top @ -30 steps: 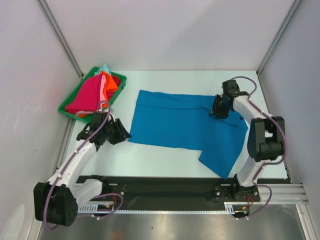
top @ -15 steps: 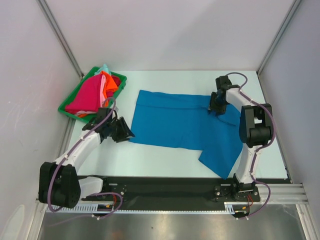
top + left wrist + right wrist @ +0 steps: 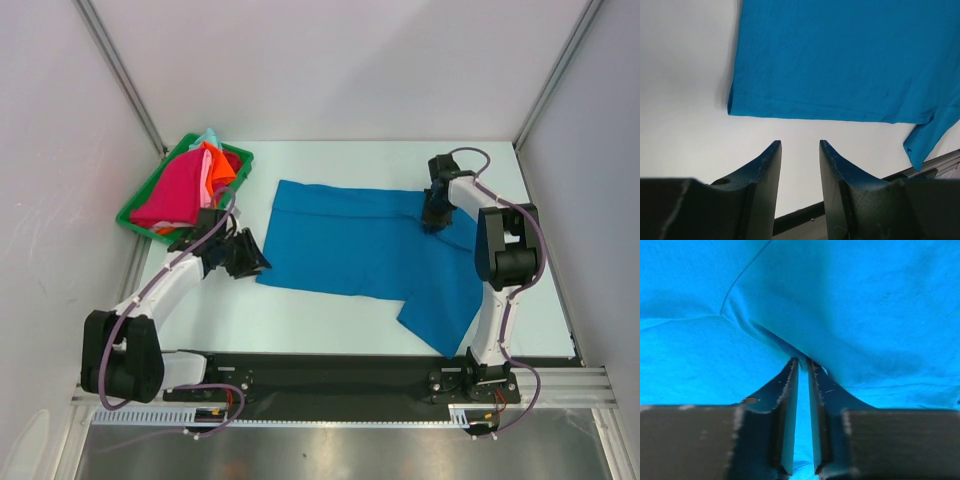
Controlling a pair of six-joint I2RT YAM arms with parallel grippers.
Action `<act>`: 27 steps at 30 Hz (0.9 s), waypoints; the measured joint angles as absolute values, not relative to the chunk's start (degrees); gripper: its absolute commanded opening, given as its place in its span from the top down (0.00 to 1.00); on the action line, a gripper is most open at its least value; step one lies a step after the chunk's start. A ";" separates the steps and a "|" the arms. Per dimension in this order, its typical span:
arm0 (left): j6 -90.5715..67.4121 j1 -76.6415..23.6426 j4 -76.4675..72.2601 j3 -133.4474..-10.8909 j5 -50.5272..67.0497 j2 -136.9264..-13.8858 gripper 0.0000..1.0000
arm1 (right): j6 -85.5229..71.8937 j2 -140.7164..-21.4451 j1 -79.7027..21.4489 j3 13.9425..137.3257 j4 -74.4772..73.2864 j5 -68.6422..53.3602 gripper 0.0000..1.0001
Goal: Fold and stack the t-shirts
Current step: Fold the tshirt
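Observation:
A large bright blue t-shirt (image 3: 365, 247) lies spread on the table, one part hanging toward the near right. My right gripper (image 3: 432, 222) is pressed into its far right part and is shut on a fold of the blue cloth (image 3: 805, 357). My left gripper (image 3: 256, 263) is open and empty, low over the bare table just left of the shirt's near left corner (image 3: 732, 107). Magenta (image 3: 170, 190), orange (image 3: 218, 165), pale pink and mint t-shirts lie piled in the green tray.
The green plastic tray (image 3: 137, 222) stands at the far left by the left wall. Frame posts rise at both far corners. A black rail (image 3: 350, 375) runs along the near table edge.
My left gripper has moved right, closer to the shirt's near left corner. My right gripper has shifted slightly toward the far left on the shirt and has come down onto the cloth and closed.

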State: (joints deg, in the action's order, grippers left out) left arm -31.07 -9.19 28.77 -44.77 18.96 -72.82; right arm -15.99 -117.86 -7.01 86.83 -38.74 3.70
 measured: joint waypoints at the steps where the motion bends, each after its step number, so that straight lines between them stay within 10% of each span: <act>1: -30.98 -9.19 28.77 -44.77 19.18 -73.01 0.59 | -15.81 -117.86 -7.03 86.94 -38.83 3.75 0.89; 27: -31.00 -8.49 25.78 -45.08 21.26 -75.77 0.61 | -18.85 -117.73 -7.62 91.88 -51.29 0.99 1.00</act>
State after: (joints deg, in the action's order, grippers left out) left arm -31.00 -8.49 25.78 -45.08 21.26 -75.77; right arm -18.85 -117.73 -7.62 91.88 -51.29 0.99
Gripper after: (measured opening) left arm 0.388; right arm 0.010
